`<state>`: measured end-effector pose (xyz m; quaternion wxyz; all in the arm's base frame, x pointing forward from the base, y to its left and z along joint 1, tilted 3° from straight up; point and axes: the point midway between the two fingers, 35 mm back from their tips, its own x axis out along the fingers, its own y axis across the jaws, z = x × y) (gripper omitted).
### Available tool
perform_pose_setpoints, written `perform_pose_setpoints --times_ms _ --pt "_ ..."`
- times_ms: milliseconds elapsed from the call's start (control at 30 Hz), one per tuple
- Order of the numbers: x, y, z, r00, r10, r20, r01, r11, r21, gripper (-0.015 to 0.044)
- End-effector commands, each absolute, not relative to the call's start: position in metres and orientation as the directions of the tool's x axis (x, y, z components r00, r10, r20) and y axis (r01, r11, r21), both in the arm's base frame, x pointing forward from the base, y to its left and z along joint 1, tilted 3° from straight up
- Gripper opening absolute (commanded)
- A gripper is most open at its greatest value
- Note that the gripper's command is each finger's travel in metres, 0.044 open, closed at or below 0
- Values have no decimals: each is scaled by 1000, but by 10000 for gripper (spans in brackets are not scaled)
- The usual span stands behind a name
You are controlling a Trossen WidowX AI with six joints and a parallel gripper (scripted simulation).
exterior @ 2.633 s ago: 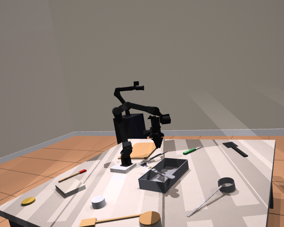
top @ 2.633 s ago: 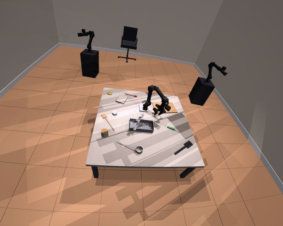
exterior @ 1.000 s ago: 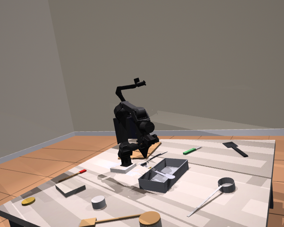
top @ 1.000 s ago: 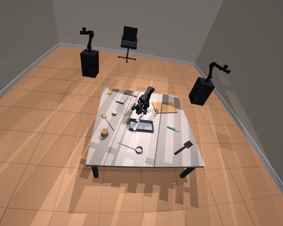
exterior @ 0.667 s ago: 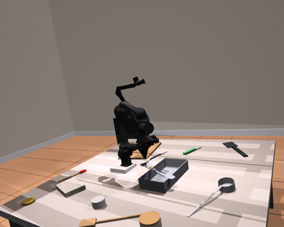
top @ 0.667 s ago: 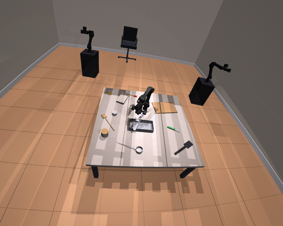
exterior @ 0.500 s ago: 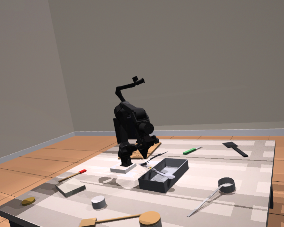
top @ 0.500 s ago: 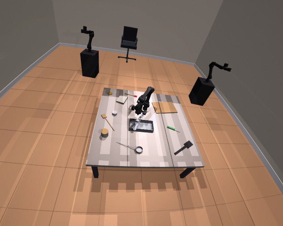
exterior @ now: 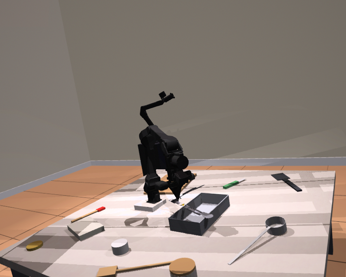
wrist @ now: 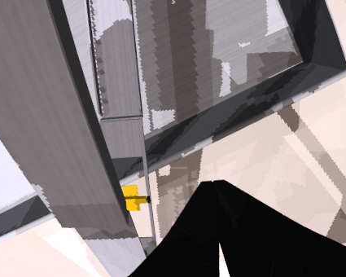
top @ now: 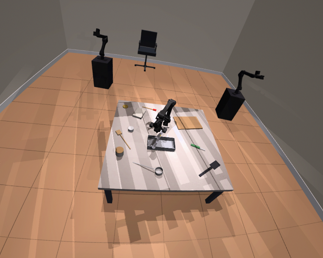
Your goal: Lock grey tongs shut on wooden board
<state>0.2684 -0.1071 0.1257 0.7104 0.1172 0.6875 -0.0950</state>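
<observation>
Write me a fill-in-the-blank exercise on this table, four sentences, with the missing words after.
1. The handle of the knife-like tool beyond the roasting tin is coloured ____.
2. The tip of the stick beside the pale square block is coloured ____.
3. The fingertips of the gripper are ____, with nothing between them.
4. The lid of the round jar is coloured ____.

Missing words: green; red; together; brown.

A pale table (top: 170, 179) (exterior: 155, 235) — roasting tin (top: 164, 149) (exterior: 185, 227) (wrist: 249, 102), wooden board (top: 188, 122) (exterior: 166, 180), green-handled knife (top: 195, 146) (exterior: 231, 184) — under striped shadow.
</observation>
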Motion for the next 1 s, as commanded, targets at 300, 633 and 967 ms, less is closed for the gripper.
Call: perform_pose_setpoints --times_ms 300,633,967 --pt "268 -105 103 33 33 -999 301 953 41 -150" --pt "267 -104 91 33 33 -999 301 953 42 -150" --pt "270 -98 91 33 34 -999 301 953 42 -150"
